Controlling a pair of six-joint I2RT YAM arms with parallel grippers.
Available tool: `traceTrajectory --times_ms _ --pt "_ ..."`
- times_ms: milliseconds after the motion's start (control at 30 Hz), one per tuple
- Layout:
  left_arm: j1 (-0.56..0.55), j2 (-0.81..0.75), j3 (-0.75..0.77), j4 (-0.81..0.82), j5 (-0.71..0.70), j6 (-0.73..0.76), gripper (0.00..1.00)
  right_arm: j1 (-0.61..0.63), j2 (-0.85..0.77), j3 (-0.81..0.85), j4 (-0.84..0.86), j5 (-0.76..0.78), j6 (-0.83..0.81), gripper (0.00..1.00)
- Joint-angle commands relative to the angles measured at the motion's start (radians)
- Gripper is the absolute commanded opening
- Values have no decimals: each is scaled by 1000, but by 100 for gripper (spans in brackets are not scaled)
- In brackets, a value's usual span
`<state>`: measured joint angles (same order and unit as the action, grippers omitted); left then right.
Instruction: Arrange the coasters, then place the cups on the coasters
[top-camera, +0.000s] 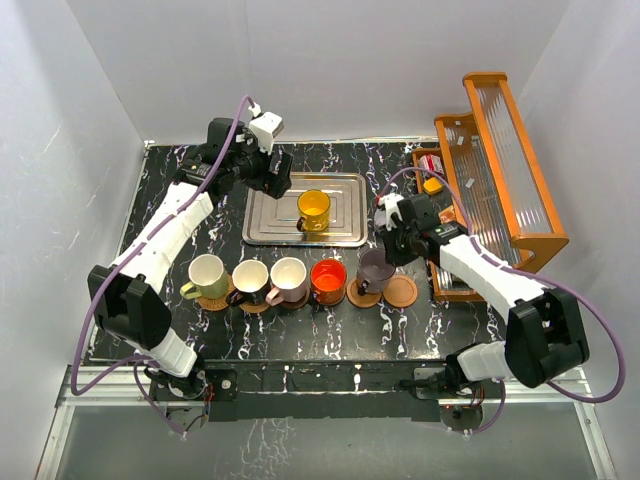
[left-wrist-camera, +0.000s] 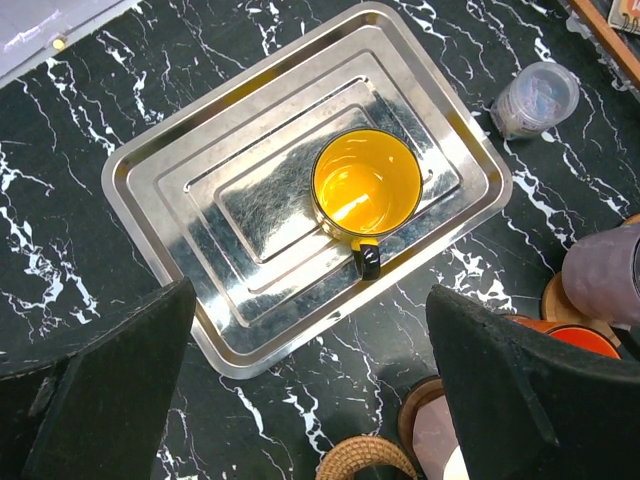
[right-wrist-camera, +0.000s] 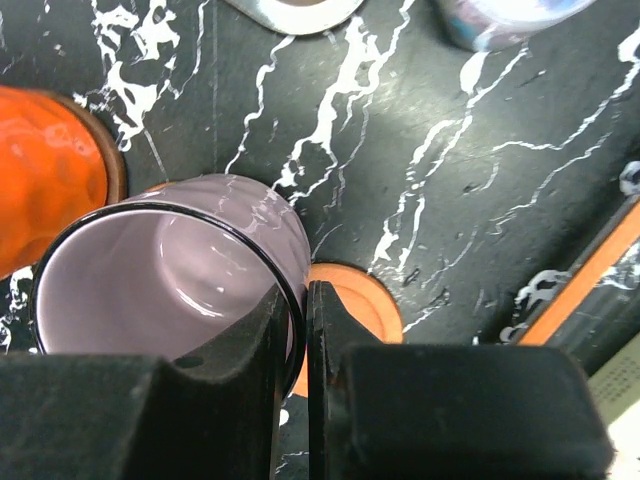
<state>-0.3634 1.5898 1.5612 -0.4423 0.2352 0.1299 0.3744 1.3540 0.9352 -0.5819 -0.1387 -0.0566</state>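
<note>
Four cups stand in a row on coasters: cream-yellow (top-camera: 205, 275), black (top-camera: 249, 280), pink (top-camera: 288, 279) and red-orange (top-camera: 328, 280). My right gripper (top-camera: 388, 245) (right-wrist-camera: 297, 320) is shut on the rim of the purple-grey cup (top-camera: 376, 268) (right-wrist-camera: 170, 270). That cup tilts over a coaster (top-camera: 362, 296) at the row's right end. Beside it lies a bare smooth coaster (top-camera: 401, 291) (right-wrist-camera: 355, 300). The yellow-orange cup (top-camera: 314, 209) (left-wrist-camera: 365, 185) stands upright on the steel tray (top-camera: 265, 225) (left-wrist-camera: 150, 200). My left gripper (top-camera: 278, 180) (left-wrist-camera: 310, 400) hangs open above the tray's far edge, holding nothing.
A small lidded jar (left-wrist-camera: 537, 97) stands right of the tray. An orange wooden rack (top-camera: 500, 170) fills the table's right side. A wicker coaster's edge (left-wrist-camera: 370, 458) shows below the left gripper. White walls close in the table on three sides.
</note>
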Motion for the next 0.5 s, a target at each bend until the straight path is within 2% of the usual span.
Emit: traceTrajectory --times_ms 0,467 --pt "4 -23 -16 23 -15 2 99 38 -77 -32 194 -3 57 0" --pt "4 -18 -27 27 -25 15 99 95 -81 -58 172 4 85 1"
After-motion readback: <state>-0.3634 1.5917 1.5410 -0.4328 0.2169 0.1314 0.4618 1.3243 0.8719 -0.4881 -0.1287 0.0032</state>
